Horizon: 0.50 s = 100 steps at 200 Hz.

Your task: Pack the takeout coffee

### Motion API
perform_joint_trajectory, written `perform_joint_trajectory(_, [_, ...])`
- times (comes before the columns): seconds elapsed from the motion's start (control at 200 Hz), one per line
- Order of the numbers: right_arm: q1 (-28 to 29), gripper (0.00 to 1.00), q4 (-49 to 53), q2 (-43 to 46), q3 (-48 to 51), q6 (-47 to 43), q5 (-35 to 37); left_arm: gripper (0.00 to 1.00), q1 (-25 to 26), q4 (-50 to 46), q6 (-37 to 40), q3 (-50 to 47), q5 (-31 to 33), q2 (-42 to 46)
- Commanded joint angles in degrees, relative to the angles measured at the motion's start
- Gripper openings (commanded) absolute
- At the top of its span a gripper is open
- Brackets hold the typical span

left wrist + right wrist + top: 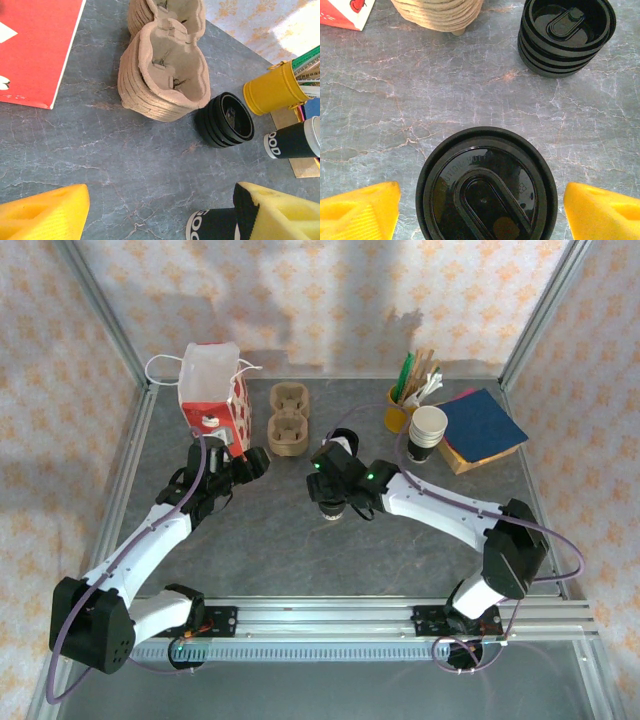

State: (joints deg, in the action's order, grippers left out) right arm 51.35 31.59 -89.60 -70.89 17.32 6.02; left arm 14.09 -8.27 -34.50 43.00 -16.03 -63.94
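Right wrist: takeout coffee (486, 187) between spread fingers (357, 210), gap each side.

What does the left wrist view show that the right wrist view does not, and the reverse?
Left wrist, not right wrist: the yellow cup and the dark cup beside it. Right wrist, not left wrist: the lid of the takeout coffee from above, inside the open right gripper. Both: the stack of black lids, the cardboard carriers, the red bag.

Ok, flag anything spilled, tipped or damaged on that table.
Nothing stands out. The takeout coffee stands upright with its lid on, and the spare lids and pulp carriers sit in tidy stacks. No spill on the table.
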Motion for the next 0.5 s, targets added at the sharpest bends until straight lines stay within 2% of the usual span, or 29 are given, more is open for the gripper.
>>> perform_joint_trajectory(0.0, [0.1, 0.84, 0.05, 0.7, 1.66, 0.61, 0.4, 0.78, -0.51, 1.51, -0.3, 0.06, -0.32, 0.21])
perform_joint_trajectory(0.495, [0.12, 0.78, -0.31, -1.71, 2.29, 0.62, -0.13, 0.78, -0.55, 1.83, -0.35, -1.12, -0.03, 0.27])
